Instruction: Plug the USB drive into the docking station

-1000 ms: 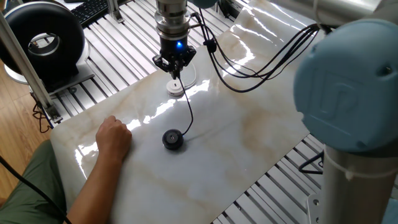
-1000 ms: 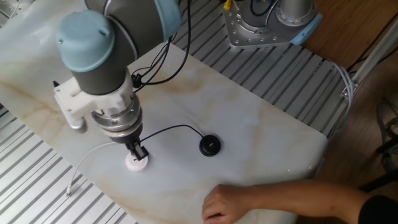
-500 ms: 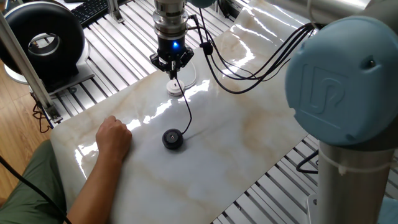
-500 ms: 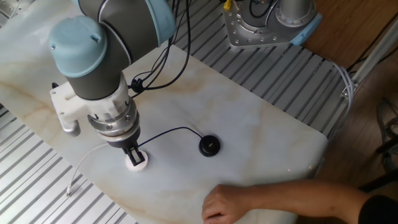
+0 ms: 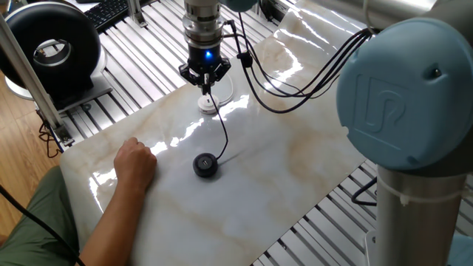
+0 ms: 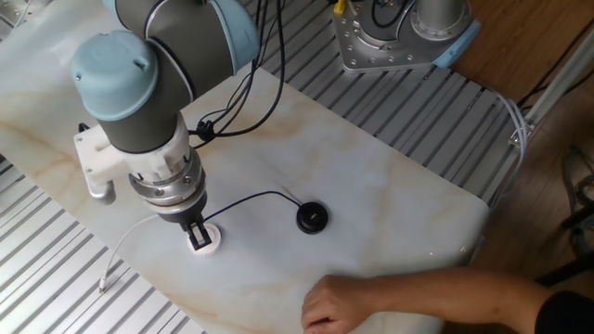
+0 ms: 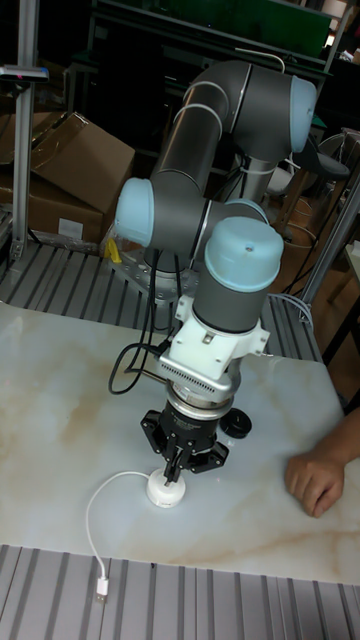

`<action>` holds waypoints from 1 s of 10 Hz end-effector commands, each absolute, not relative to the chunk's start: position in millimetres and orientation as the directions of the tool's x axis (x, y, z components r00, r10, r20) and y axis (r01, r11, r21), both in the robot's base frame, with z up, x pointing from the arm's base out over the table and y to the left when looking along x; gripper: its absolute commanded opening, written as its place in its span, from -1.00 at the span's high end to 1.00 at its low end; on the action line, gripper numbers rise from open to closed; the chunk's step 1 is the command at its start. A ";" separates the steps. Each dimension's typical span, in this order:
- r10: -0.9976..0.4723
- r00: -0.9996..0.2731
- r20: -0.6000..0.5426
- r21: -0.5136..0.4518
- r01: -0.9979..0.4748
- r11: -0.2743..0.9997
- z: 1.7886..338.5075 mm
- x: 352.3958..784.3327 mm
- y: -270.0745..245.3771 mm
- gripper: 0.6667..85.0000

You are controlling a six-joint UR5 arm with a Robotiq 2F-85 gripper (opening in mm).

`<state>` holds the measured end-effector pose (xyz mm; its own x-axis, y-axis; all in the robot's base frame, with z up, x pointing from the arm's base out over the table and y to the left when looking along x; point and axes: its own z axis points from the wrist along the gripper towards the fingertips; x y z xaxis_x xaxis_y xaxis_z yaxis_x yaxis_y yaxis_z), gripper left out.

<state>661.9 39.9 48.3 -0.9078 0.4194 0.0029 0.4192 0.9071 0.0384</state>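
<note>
Marble table [image 6: 390, 176], end effector [image 6: 196, 234] vertical over docking station [image 6: 210, 243]

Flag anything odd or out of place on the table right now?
One thing: a person's hand rests on the marble table close to the black puck, while the gripper holds the USB plug over the white disc. Nothing looks spilled or damaged.
</note>
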 end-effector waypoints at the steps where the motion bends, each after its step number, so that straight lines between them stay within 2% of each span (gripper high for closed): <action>1: 0.438 -0.899 0.005 0.049 0.438 0.898 47.2 662.2 38.9 0.98; 10: 0.445 -0.895 0.008 0.072 0.445 0.893 41.9 660.9 40.7 0.98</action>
<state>660.2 38.7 41.8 -0.8987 0.4385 0.0043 0.4380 0.8972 0.0563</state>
